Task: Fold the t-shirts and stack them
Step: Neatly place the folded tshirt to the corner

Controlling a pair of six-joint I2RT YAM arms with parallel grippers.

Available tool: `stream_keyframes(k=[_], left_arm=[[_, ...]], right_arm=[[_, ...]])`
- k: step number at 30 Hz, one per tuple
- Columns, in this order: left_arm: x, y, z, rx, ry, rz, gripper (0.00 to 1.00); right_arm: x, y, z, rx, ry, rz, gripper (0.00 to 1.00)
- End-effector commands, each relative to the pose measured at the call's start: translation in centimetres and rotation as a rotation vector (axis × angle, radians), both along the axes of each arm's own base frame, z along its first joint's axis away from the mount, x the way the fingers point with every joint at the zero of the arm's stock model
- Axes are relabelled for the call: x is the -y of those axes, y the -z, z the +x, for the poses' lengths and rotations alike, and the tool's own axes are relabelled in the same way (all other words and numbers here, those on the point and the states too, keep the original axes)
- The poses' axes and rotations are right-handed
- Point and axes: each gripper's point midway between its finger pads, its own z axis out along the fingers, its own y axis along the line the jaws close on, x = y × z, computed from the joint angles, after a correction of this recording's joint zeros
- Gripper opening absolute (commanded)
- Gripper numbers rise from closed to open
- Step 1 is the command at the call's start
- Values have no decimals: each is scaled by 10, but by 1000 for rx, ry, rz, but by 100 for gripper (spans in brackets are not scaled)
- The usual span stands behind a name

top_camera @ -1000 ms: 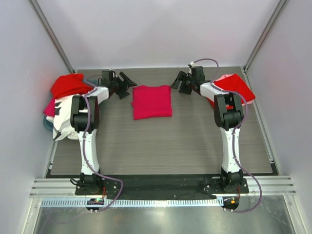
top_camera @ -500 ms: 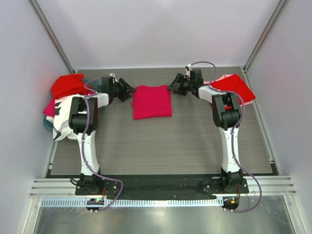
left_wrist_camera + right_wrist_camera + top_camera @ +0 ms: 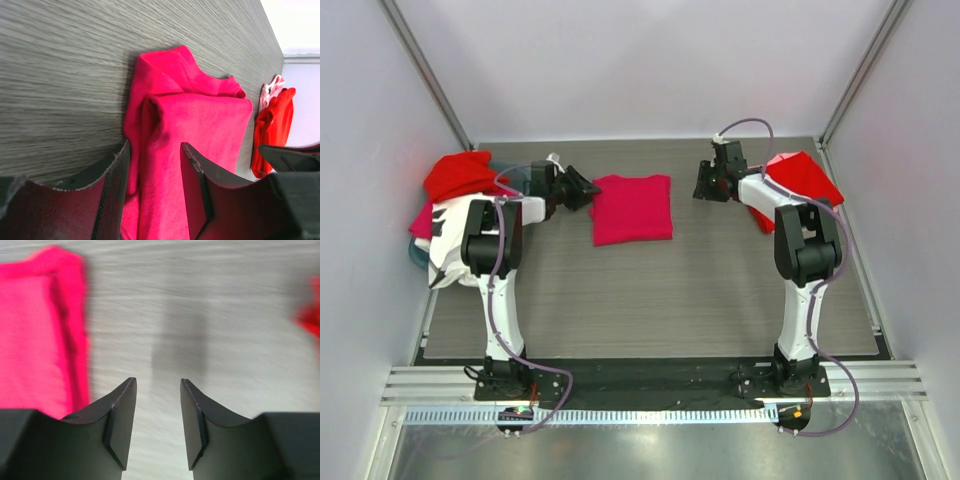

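The folded pink shirt (image 3: 632, 208) lies flat on the table (image 3: 650, 290), on the far side, in the middle. The left gripper (image 3: 582, 187) is part open at the shirt's left edge, grabbing nothing. The right gripper (image 3: 706, 186) is part open too, over bare table just right of the shirt. A heap of shirts (image 3: 450, 195) sits far left, a red shirt (image 3: 805, 178) far right

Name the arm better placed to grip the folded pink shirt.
Left. The left tool, open, straddles the edge of the folded pink shirt; the right tool, open, hangs over bare table beside it.
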Motion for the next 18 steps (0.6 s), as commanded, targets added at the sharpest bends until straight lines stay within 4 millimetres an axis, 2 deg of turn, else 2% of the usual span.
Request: stream_keyframes(k=[1,2,3,4,6,7,9,10,11,12,14,15,16,18], left_arm=[[8,-11,-3,31,9,2,47],[9,-12,-3,32,12,-3,46],[10,-14,-2,36,15,-7,46],[10,-15,-3,35,14,-8,45],[10,-20,-3,43,19,-6,45],[10,-23,-4,48,22,-2,45],[9,-23,-5,48,29,6,45],[12,-26,-7,52,45,-1,45],[13,-26,-8,53,52,-2,45],[13,-26,-9,51,56,-4,45],[14,-23,-11,45,63,-6,45],[13,-24,-11,47,64,-5,45],[14,-24,-13,45,69,-6,45],[15,-25,-14,50,72,-7,44]], right_arm=[[57,-21,-16,25,101,-284,45],[64,-24,-20,24,121,-317,41],[81,-26,-22,21,183,-387,39],[89,-23,-31,-8,200,-418,39],[94,-27,-39,-18,211,-447,37],[100,-22,-49,-42,219,-477,36],[101,-34,-60,-27,237,-499,36],[108,-30,-73,-47,254,-524,36],[111,-32,-78,-44,290,-517,36],[117,-46,-84,-15,334,-508,36],[129,-44,-101,-26,390,-497,36],[130,-46,-106,-20,423,-448,36],[142,-50,-114,-7,462,-402,37],[144,-50,-119,-1,487,-271,37]])
